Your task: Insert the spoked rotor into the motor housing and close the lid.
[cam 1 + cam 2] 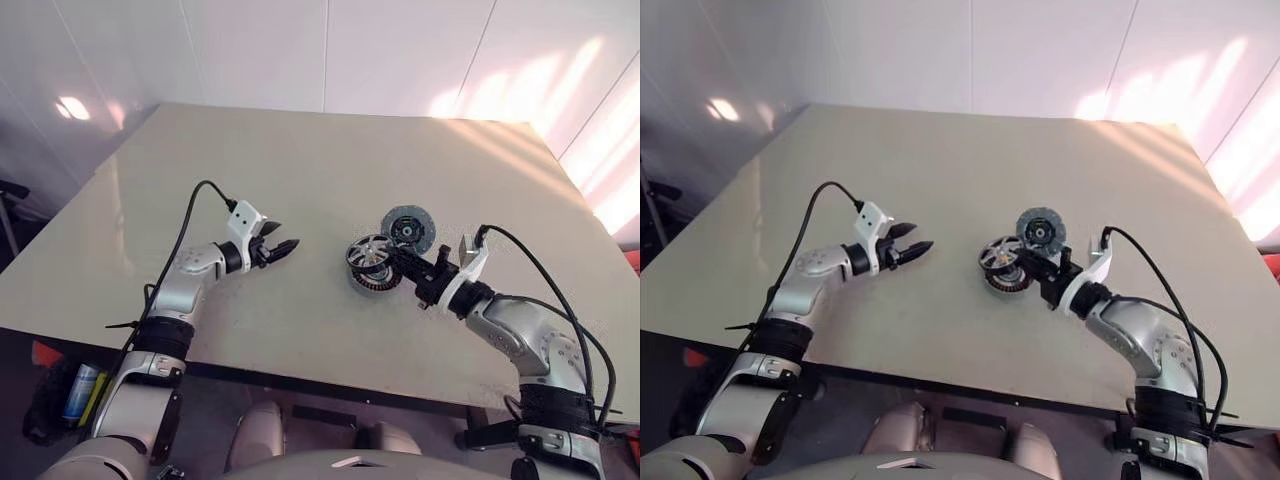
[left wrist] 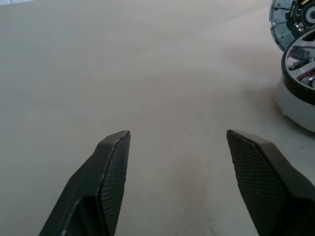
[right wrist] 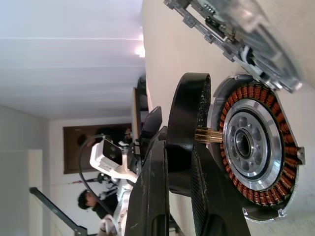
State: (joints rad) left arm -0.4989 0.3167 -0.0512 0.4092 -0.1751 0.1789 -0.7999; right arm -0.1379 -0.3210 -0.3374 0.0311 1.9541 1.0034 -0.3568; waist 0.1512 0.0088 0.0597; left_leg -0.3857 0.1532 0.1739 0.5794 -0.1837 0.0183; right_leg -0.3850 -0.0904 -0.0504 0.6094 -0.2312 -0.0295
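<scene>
Left gripper: fingers spread, empty, above bare table; spoked rotor: tilted over the motor housing, pinched at its rim by the right gripper; lid: tilted up on its edge just behind the housing, ringed face showing.

Right claw holds spoked rotor tilted over motor housing.
</scene>
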